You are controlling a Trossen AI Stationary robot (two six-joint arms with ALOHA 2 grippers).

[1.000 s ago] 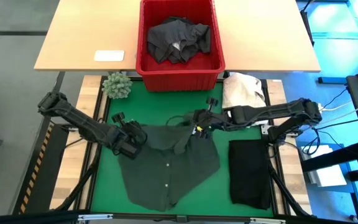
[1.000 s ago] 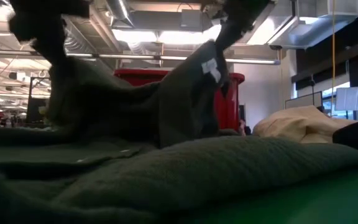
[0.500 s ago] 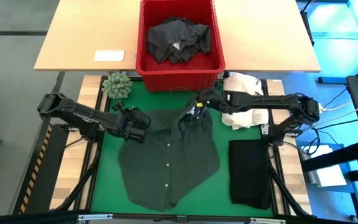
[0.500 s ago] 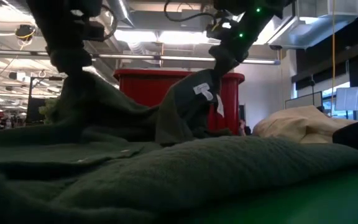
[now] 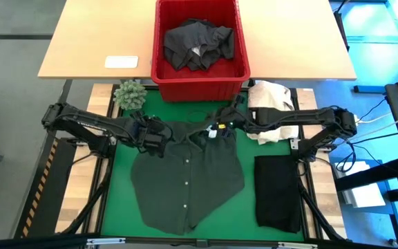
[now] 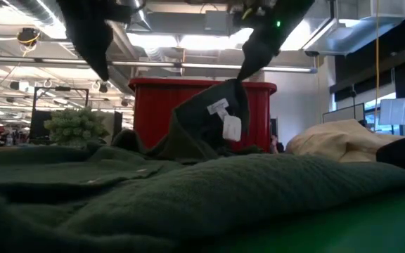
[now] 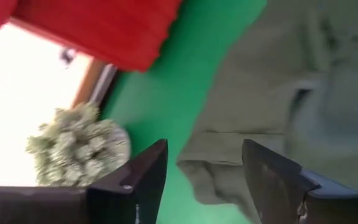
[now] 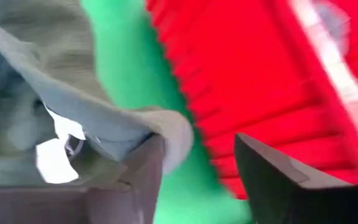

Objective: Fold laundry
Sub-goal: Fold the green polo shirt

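Observation:
A dark green button shirt (image 5: 188, 176) lies spread on the green mat (image 5: 119, 207), collar toward the red basket (image 5: 199, 76). My left gripper (image 5: 159, 134) hangs open just above the shirt's left shoulder (image 7: 219, 177) and touches nothing. My right gripper (image 5: 221, 128) stands open at the collar (image 6: 213, 116), which still stands up off the mat with its white label (image 6: 230, 126) hanging. More dark laundry (image 5: 199, 40) sits in the basket. A folded black garment (image 5: 277, 190) lies at the right. My right gripper no longer pinches the shirt. The collar's edge (image 8: 166, 134) lies draped over the tip of one finger (image 8: 145, 165), with the other finger standing apart from it. The fingers slant down from the table's right. The collar is raised, and the rest of the shirt lies on the mat.
A cream-white cloth heap (image 5: 271, 104) lies under the right arm at the mat's far right. A small green plant (image 5: 130, 95) stands at the far left corner. A wooden table (image 5: 95, 41) with a white card (image 5: 121, 61) lies beyond.
Both grippers have carried the shirt's upper part toward the far edge and have opened. The left one has let go, and the left shoulder has dropped flat onto the mat. The shirt's top is now spread out, while its hem has stayed put.

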